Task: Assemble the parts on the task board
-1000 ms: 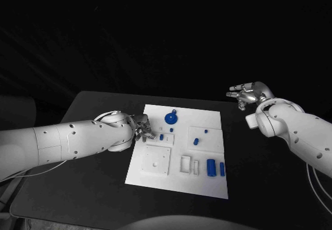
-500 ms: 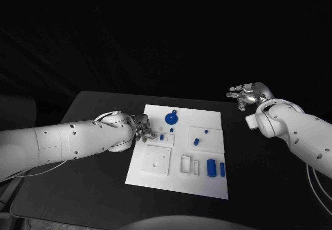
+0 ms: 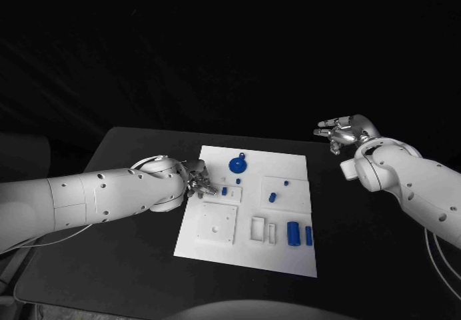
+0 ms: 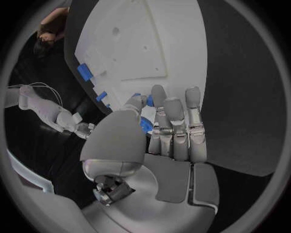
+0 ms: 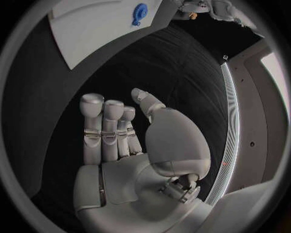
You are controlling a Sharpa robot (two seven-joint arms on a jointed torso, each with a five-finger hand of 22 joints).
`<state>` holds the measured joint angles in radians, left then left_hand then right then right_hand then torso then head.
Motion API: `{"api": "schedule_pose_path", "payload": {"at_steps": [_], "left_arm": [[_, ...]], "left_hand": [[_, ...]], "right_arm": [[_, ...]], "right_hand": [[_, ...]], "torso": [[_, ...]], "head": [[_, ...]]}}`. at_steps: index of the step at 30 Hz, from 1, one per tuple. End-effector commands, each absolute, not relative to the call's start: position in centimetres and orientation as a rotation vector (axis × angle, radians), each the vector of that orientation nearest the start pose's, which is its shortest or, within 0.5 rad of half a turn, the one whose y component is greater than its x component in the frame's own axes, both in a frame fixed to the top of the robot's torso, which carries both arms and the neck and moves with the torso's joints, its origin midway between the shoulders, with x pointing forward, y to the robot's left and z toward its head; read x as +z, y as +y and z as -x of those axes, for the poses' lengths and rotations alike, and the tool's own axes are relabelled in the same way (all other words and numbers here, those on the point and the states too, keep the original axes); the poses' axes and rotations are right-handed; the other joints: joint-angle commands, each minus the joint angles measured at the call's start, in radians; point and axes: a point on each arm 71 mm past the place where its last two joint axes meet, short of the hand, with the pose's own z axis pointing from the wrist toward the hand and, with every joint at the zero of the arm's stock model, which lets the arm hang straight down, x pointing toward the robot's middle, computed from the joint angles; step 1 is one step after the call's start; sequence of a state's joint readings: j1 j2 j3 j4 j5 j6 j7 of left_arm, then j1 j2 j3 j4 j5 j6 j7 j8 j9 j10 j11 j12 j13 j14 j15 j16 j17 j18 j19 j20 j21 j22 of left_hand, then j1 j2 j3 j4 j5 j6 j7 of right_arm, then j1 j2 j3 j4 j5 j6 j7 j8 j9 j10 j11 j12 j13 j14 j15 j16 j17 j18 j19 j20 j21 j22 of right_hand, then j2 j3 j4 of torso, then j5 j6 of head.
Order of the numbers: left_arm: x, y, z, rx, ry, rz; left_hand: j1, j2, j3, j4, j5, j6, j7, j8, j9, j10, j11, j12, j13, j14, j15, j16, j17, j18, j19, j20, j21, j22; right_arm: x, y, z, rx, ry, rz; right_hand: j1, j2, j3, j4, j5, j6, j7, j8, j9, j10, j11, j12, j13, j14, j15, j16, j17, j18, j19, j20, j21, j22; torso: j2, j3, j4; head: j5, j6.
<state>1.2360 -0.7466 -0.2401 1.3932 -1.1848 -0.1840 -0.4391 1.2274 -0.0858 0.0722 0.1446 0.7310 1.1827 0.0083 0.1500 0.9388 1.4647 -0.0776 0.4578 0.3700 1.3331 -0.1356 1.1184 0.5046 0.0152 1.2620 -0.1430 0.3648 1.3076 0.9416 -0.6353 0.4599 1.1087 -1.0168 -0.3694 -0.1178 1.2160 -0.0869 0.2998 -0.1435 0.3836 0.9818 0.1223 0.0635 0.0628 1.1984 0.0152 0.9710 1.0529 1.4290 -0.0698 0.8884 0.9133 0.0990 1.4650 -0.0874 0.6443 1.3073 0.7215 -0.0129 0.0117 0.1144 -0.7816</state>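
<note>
The white task board (image 3: 252, 250) lies in the middle of the black table. On it sit a round blue part (image 3: 237, 163), a small blue peg (image 3: 224, 191), another small blue part (image 3: 273, 196) and two upright-looking blue cylinders (image 3: 293, 233). My left hand (image 3: 197, 181) hovers at the board's left edge, fingertips close to the small peg. In the left wrist view, blue (image 4: 147, 100) shows between the thumb and fingers of that hand (image 4: 172, 131); whether it is held is unclear. My right hand (image 3: 341, 130) is raised beyond the board's far right corner, fingers partly curled and holding nothing (image 5: 121, 136).
White square and slotted blocks (image 3: 217, 222) are fixed on the board's near half. Bare black table (image 3: 115, 267) runs along the board's left, right and front. The right wrist view shows the board (image 5: 91, 34) and the round blue part (image 5: 139, 12).
</note>
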Motion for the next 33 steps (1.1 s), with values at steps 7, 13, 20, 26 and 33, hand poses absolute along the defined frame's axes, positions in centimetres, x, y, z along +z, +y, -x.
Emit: {"api": "schedule_pose_path", "payload": {"at_steps": [7,13,20,26,33], "left_arm": [[-26.56,21.53,-48.65,-0.314,2.098,0.164],[-26.56,21.62,-48.71,-0.307,2.095,0.163],[-26.59,21.68,-48.78,-0.292,2.096,0.162],[-26.58,21.66,-48.86,-0.285,2.092,0.16],[-26.61,21.39,-48.87,-0.29,2.097,0.156]], "left_hand": [[0.015,-0.006,-0.016,0.03,-0.018,0.052,-0.046,-0.003,0.0,0.047,-0.004,0.005,0.003,-0.001,0.008,-0.005,0.001,-0.015,0.007,-0.001,-0.005,0.017],[0.017,-0.006,-0.021,0.035,-0.022,0.052,-0.046,-0.003,0.0,0.046,-0.004,0.005,0.003,-0.001,0.008,-0.005,0.001,-0.015,0.007,-0.001,-0.006,0.017],[0.017,-0.009,-0.035,0.05,-0.044,0.053,-0.045,-0.005,-0.002,0.046,-0.003,0.003,0.004,-0.003,0.008,-0.006,0.0,-0.015,0.007,-0.001,-0.008,0.017],[0.027,-0.002,-0.039,0.054,-0.055,0.052,-0.045,-0.006,-0.002,0.046,-0.004,0.002,0.005,-0.002,0.008,-0.006,-0.001,-0.015,0.007,-0.001,-0.009,0.017],[0.057,0.018,-0.015,0.024,-0.022,0.043,-0.039,-0.016,-0.012,0.046,-0.001,-0.005,0.003,-0.004,0.009,-0.008,-0.002,-0.014,0.006,-0.001,-0.009,0.018]], "right_arm": [[-20.16,-26.48,-56.02,0.779,1.508,-0.782],[-20.21,-26.48,-56.01,0.779,1.507,-0.782],[-20.28,-26.49,-55.98,0.778,1.507,-0.783],[-20.31,-26.53,-55.97,0.777,1.508,-0.784],[-20.45,-26.57,-55.95,0.775,1.512,-0.785]], "right_hand": [[-0.005,0.002,0.006,0.001,0.004,0.009,0.0,-0.001,0.001,-0.015,-0.011,-0.006,-0.001,0.004,-0.001,-0.003,-0.001,0.015,0.053,-0.001,-0.005,0.011],[-0.005,0.002,0.006,0.001,0.004,0.009,0.0,-0.001,0.001,-0.015,-0.011,-0.006,-0.001,0.004,-0.001,-0.003,-0.001,0.015,0.053,-0.001,-0.005,0.011],[-0.004,0.002,0.008,0.0,0.004,0.01,0.0,-0.001,0.001,-0.014,-0.011,-0.006,-0.001,0.004,-0.001,-0.003,0.0,0.015,0.053,-0.001,-0.005,0.011],[-0.004,0.002,0.008,0.0,0.004,0.01,0.0,-0.001,0.001,-0.014,-0.011,-0.006,-0.001,0.004,-0.001,-0.003,0.0,0.015,0.053,-0.001,-0.005,0.011],[-0.004,0.002,0.008,0.0,0.004,0.01,0.0,-0.001,0.001,-0.014,-0.011,-0.006,-0.001,0.004,-0.001,-0.003,0.0,0.015,0.053,-0.001,-0.005,0.011]], "torso": [[0.0,-0.0006,0.0002],[0.0,-0.0008,0.0001],[0.0,-0.0005,0.0001],[0.0,-0.0008,-0.0003],[0.0,-0.0008,-0.0006]], "head": [[0.0,0.0],[-0.001,0.0],[0.0,0.0],[-0.002,0.001],[-0.002,0.0]]}}
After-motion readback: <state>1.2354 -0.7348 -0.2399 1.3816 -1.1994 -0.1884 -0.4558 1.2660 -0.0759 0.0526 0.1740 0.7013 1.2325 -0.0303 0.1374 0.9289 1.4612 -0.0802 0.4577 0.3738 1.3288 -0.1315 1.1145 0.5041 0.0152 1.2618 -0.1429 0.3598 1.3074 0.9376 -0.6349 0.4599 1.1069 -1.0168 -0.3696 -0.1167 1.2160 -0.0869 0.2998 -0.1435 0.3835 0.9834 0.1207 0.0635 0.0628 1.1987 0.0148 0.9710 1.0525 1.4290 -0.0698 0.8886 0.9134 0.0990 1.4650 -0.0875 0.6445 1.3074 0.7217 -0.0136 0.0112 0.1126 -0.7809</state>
